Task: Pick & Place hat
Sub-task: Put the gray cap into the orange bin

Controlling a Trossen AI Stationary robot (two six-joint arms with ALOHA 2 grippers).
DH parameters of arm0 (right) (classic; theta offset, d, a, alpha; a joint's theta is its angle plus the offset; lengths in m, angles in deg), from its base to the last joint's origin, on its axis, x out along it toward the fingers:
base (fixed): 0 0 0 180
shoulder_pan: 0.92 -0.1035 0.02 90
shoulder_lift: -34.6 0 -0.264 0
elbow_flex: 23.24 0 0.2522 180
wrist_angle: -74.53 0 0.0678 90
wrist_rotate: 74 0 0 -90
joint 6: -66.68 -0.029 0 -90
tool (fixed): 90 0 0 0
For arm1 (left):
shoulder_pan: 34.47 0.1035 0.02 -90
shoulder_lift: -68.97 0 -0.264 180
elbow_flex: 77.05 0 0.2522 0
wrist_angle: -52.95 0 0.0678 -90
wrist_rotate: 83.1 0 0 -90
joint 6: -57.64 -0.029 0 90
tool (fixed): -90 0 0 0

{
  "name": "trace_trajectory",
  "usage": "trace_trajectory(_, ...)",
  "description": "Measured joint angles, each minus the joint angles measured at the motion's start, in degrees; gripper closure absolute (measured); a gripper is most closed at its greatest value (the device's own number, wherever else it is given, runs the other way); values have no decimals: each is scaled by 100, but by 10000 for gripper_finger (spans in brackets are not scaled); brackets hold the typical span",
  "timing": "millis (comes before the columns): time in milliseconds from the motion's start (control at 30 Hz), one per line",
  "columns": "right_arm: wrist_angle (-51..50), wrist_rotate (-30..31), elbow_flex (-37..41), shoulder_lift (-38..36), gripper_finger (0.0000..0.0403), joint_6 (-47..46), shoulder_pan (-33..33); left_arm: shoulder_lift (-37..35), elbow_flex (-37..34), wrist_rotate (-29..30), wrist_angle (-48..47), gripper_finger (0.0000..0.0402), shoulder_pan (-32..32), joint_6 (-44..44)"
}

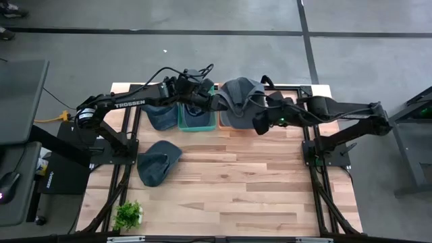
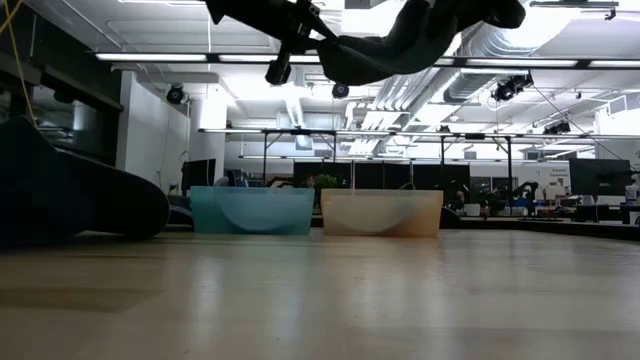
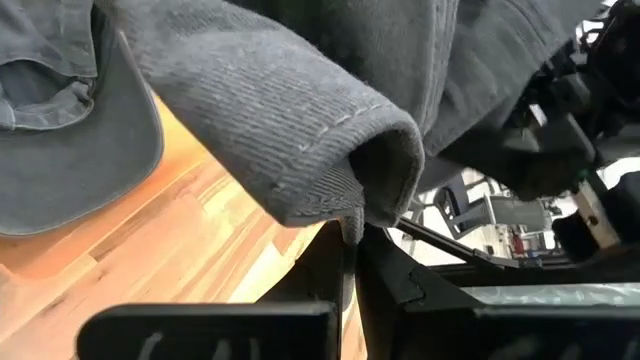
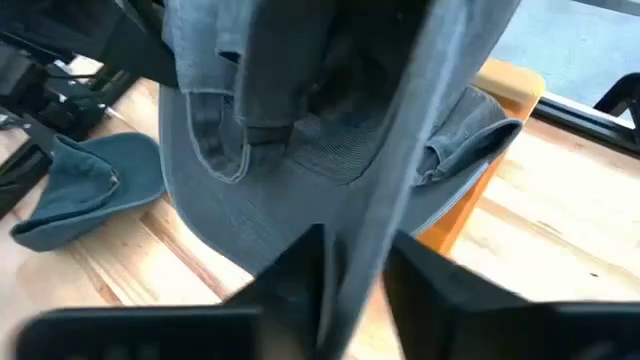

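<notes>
A grey hat [image 1: 240,93] hangs in the air above the orange bin [image 1: 228,124], held up between both arms. My left gripper [image 1: 210,101] is shut on the hat's left side, and my right gripper [image 1: 260,121] is closing on its right side. In the low view the hat [image 2: 385,52] sits high above the two bins. A second, blue-grey hat [image 1: 158,162] lies flat on the table nearer the front left. A third dark hat [image 1: 159,116] lies left of the teal bin [image 1: 196,120]. My left gripper pinches a rolled, stitched edge of the hat [image 3: 352,205] between its two shut fingers [image 3: 340,270]. The hat is lifted clear of the table and spreads away beyond the fingers. My right gripper has a narrow band of the hat's brim [image 4: 395,190] running between its two fingers [image 4: 300,265], coming at it slanting down from the table's right. The rest of the hat hangs beyond, over the orange bin [image 4: 505,85].
The teal bin [image 2: 255,210] and orange bin [image 2: 380,212] stand side by side at the table's far edge. A small green plant [image 1: 128,214] stands at the near left corner. Bare wooden tabletop [image 1: 256,182] lies in front of the bins.
</notes>
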Motion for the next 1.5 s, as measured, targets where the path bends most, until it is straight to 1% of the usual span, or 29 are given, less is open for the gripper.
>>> trace_trajectory(100,-4,-13,0,-63,378,191,21,0,-1,-47,14,390,0,-13)
trace_trajectory(133,18,0,-2,-63,389,264,23,0,-1,-53,16,389,0,-33)
trace_trajectory(267,28,-151,-3,-36,393,359,78,0,-2,-126,4,386,-4,-240)
trace_trajectory(400,30,-38,-4,-17,396,412,122,0,-2,-285,35,385,0,-654)
trace_trajectory(533,8,-55,-4,-25,398,504,312,0,-2,-468,57,382,0,-1035)
trace_trajectory(600,23,-104,-4,-19,398,562,428,0,-2,-570,59,374,2,-1109)
trace_trajectory(733,123,-157,-2,-17,399,664,608,-1,-2,-631,63,334,-38,-1411)
trace_trajectory(933,181,-231,2,-14,399,703,709,-4,-2,-413,91,239,-94,-1549)
trace_trajectory(1033,109,-78,2,-37,399,670,786,-4,-2,-367,81,193,-83,-1545)
trace_trajectory(1100,-1,12,2,-48,399,566,917,-4,-1,-172,66,171,-81,-1539)
trace_trajectory(1167,-76,29,2,-48,399,546,1084,-4,-1,67,60,158,-81,-1538)
trace_trajectory(1300,-46,-114,52,-24,399,541,1355,-72,-2,322,57,152,-26,-1568)
trace_trajectory(1500,211,-497,489,-24,399,530,1691,-145,-1,401,111,151,12,-1862)
